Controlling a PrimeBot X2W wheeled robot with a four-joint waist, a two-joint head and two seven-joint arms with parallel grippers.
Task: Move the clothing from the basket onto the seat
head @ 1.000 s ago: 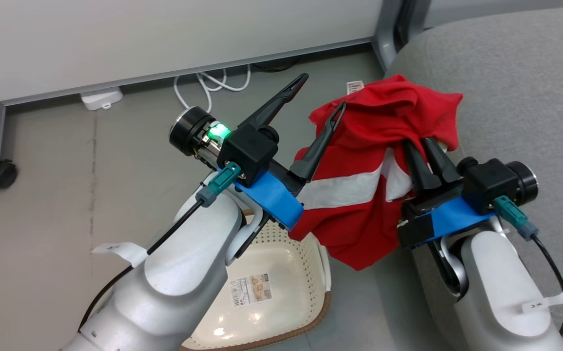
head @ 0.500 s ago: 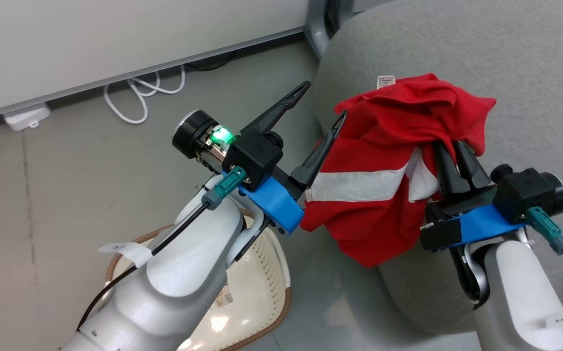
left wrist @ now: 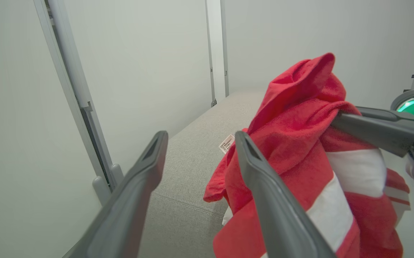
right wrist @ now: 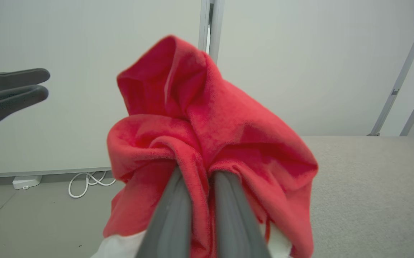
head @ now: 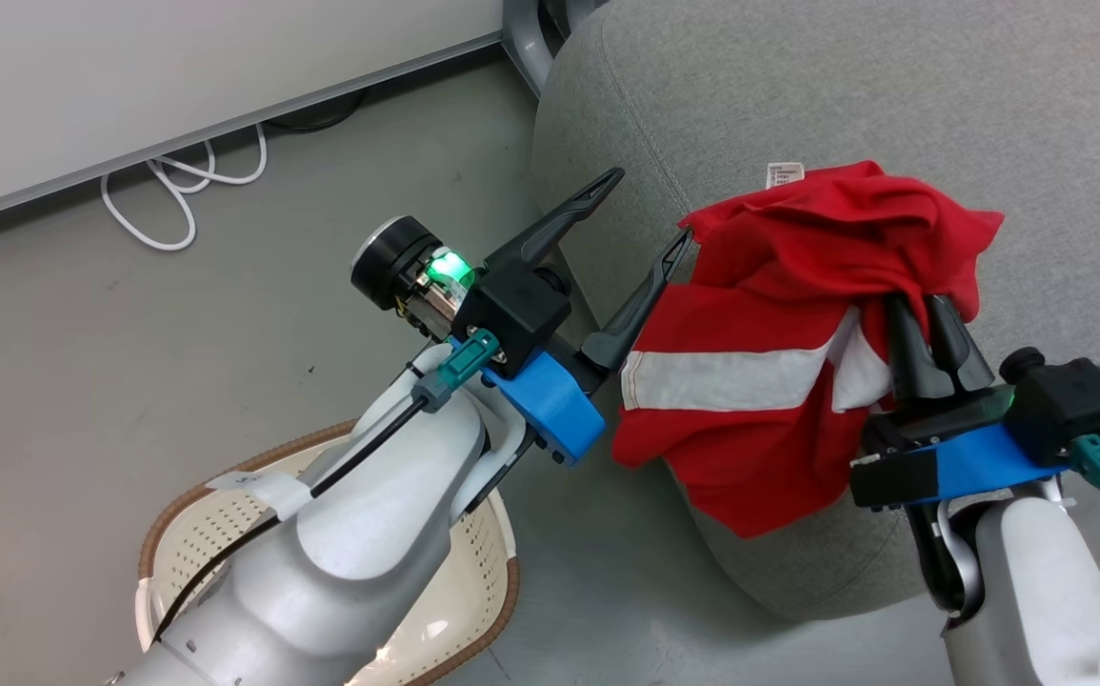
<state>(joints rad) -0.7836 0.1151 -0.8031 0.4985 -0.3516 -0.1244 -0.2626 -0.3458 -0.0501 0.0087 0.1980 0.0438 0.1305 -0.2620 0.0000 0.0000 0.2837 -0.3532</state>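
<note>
Our right claw (head: 923, 319) pinched the clothing (head: 778, 314) above the seat (head: 797, 95) edge; our left claw (head: 647, 208) gaped empty beside it. Next, we reckoned, carry inward and release.

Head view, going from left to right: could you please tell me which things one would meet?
basket → left gripper, fingers apart → clothing → right gripper, fingers shut on the clothing
</note>
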